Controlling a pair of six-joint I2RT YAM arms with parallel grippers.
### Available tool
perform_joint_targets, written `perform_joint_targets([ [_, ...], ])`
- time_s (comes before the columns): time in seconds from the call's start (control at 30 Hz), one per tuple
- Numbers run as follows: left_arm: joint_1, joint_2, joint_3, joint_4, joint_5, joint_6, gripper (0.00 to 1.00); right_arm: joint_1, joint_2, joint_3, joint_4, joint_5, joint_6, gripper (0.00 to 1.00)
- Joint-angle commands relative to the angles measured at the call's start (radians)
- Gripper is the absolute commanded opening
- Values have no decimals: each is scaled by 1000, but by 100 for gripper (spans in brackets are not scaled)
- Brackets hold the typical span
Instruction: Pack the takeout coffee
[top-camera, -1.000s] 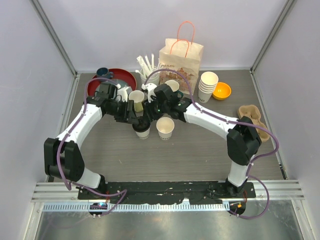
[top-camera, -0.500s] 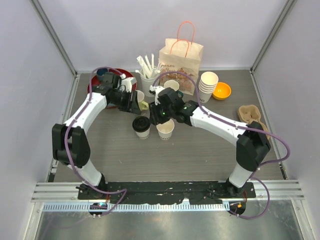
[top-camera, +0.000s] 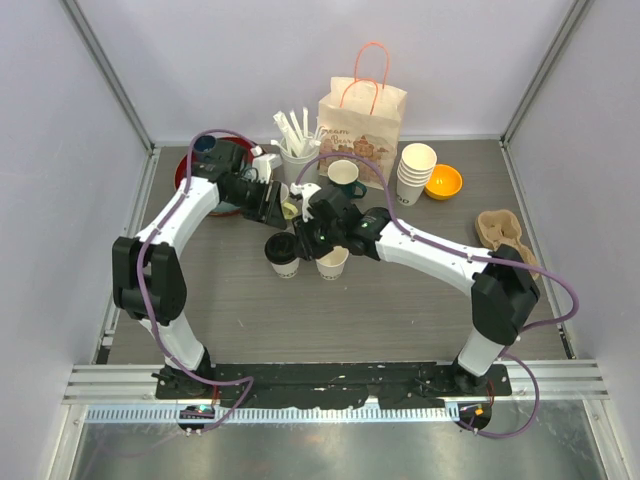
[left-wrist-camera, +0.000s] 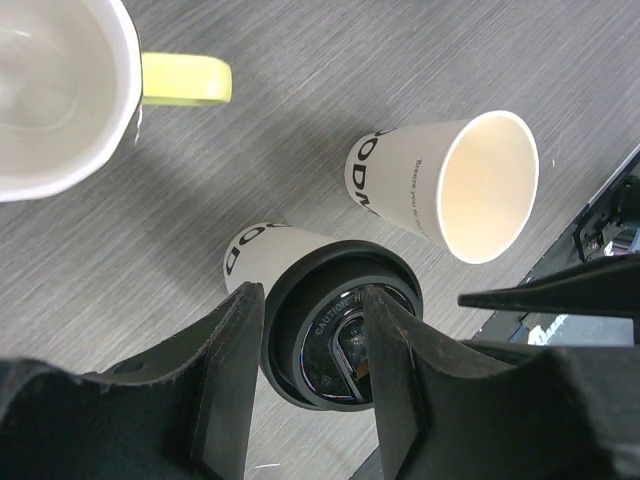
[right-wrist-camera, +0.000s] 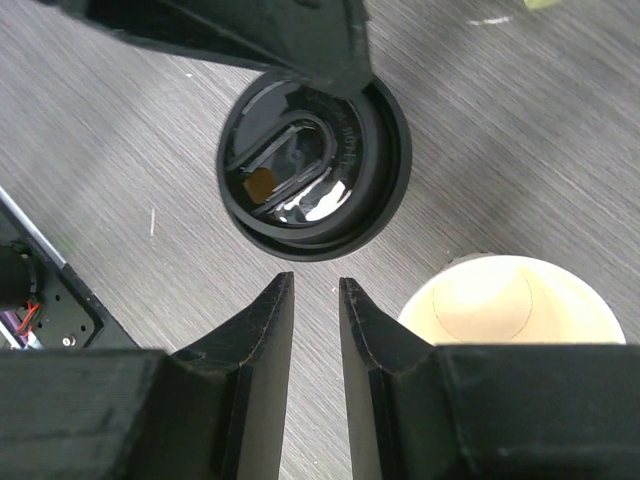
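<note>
Left arm drawn back toward the yellow mug (left-wrist-camera: 60, 90), left tool (left-wrist-camera: 313, 300) apart and empty, right tool (right-wrist-camera: 313, 290) narrowly apart, holding nothing, above lidded cup (top-camera: 283, 250) and open cup (top-camera: 331, 262), both upright side by side mid-tabletop (top-camera: 400, 310)

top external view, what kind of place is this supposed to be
Probably a mock café counter in a robot test cell: a paper takeout bag, a cardboard cup carrier and a lidded coffee cup sit on a grey table.
</note>
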Motion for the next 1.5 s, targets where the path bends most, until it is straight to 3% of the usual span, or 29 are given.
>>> perform_joint_targets([
  [0.0, -4, -44, -36, 10, 13, -29, 48, -5, 15, 31, -2, 34, 33, 30],
  [0.6, 16, -159, -174, 10, -37, -80, 49, -55, 114, 98, 18, 28, 24, 26],
  [1.07, 99, -203, -234, -26, -33, -68, 50, -65, 156, 219, -49, 46, -14, 27],
  [1.47, 109, -268, -268, -6, -28, -91, 49, -23, 82, 154, -143, 59, 6, 35],
])
